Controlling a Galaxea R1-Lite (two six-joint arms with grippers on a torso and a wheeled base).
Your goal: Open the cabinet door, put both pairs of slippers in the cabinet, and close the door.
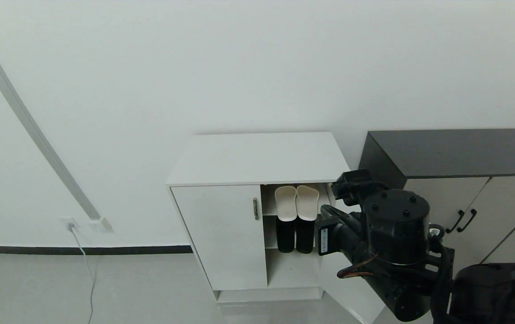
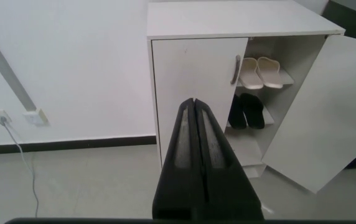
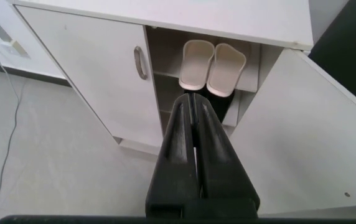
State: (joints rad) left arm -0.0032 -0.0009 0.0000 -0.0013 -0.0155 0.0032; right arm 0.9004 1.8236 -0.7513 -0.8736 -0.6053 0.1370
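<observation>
We judge the task nearly done. The white cabinet (image 1: pixel 257 157) has its right-hand door (image 2: pixel 318 118) swung wide, and both pairs of slippers are already inside, so what seems left is to push that door shut. The cream slippers (image 1: pixel 296 202) lie side by side on the upper shelf, toes outward, and the black slippers (image 1: pixel 294 234) sit as a pair on the shelf directly below. The lowest compartment looks bare as far as we can see. The cabinet's other door (image 1: pixel 219 234), with its small handle (image 1: pixel 255 209), is shut, so we cannot say what lies behind it. Our right gripper (image 3: pixel 195 98) has its jaws pressed together with nothing between them. The cream pair is straight ahead, just beyond the jaw tips, the black pair is partly hidden behind the fingers, and the open door stands out close beside the jaws on the robot's right. Our left gripper (image 2: pixel 193 102) is likewise closed and empty. It is well back from the cabinet, with the shut door ahead of its tips and the open compartment off to one side. We expect the closing move to need contact on the open door's outer face. The dark cabinet (image 1: pixel 455 148) beside it has its doors shut.
</observation>
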